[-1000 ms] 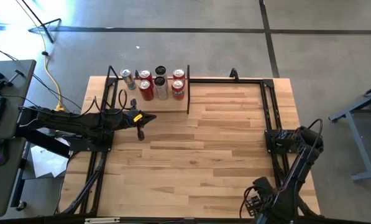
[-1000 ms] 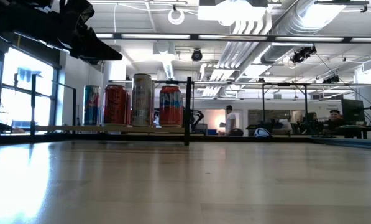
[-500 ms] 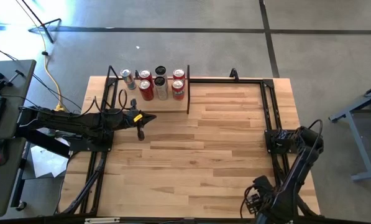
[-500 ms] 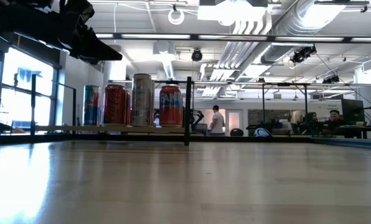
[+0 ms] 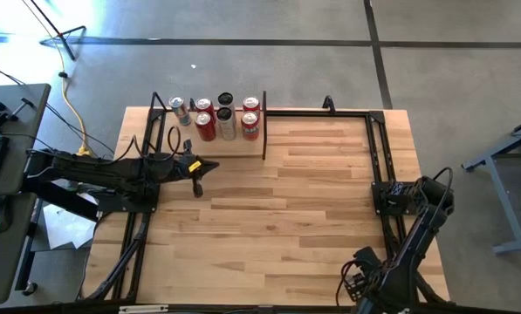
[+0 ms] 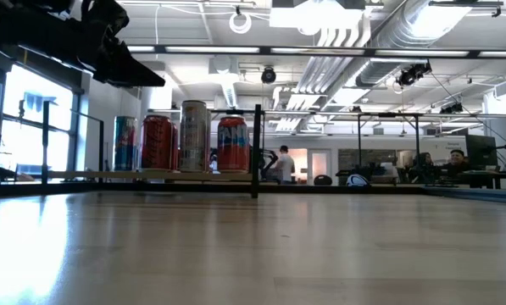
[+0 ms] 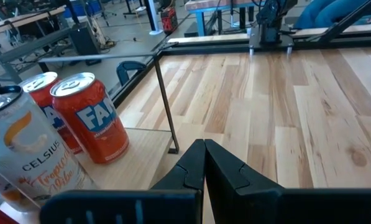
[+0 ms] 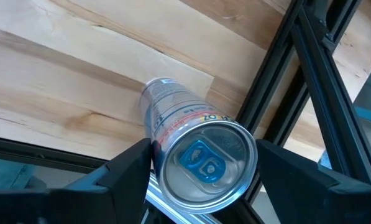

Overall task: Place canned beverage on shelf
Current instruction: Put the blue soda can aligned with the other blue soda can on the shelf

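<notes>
A slim silver can with a blue tab sits between the fingers of my right gripper, which points steeply down at the table's near right corner and is not yet shut on it. The shelf, a pale board with black uprights, stands at the table's far left. Several cans stand upright on it, among them an orange one and a white one. My left gripper is shut on nothing and hovers just in front of the shelf, above the table. My right gripper has the silver can's upper wall, just under the rim, between its two fingers, one on each side. The fingers come from above, pointing steeply down along the can. Whether the can's bottom stands on the wood or hangs clear does not show.
A black metal frame runs along the table's right side and far edge, and its bars pass close by the silver can. Bare planks lie between shelf and right arm. People show in the room beyond.
</notes>
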Tool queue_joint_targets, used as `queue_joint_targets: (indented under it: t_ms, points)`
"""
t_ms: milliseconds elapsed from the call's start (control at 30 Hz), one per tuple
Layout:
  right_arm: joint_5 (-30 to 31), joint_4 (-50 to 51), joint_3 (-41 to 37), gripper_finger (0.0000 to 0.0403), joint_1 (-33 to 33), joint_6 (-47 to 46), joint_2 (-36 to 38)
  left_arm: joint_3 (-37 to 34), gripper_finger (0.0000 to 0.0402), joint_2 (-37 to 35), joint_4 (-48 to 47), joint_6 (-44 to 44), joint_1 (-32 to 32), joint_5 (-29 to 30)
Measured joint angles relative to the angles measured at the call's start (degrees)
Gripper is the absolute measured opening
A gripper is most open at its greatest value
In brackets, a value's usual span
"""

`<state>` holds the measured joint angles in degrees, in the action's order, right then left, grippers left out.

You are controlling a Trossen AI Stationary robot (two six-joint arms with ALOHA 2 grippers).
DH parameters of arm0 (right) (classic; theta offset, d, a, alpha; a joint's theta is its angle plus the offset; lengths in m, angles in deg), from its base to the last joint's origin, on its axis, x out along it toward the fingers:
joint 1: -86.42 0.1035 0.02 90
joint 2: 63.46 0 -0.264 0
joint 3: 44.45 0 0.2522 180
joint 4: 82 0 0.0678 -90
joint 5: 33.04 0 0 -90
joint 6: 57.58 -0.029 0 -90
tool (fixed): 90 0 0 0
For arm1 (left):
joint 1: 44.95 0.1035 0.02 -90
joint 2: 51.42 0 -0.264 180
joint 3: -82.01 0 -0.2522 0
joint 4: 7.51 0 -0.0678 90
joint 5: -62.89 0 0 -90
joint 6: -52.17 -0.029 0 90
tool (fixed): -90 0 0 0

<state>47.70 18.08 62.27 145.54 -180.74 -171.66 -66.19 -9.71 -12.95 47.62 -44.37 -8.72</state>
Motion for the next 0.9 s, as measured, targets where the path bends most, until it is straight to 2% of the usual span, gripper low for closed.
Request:
queue_joint_targets:
  t_ms: [200,367,533,900]
  points:
    - [0.0,-0.1,0.0,0.0255,-1.3,1.5,0.0,-4.7,0.0,-0.4,6.1,0.9,0.0,-0.2]
    - [-0.2,0.0,0.0,0.0227,-4.2,8.5,0.0,-9.2,0.0,-1.2,11.1,1.7,0.0,-0.2]
    - [0.2,0.7,0.2,0.0224,-7.9,15.3,0.0,-10.0,0.0,-2.1,11.7,2.4,0.0,-0.2]
    - [10.3,2.4,8.8,0.0219,-20.0,32.5,-0.4,-10.0,0.0,-5.4,10.5,2.3,-2.8,-0.2]
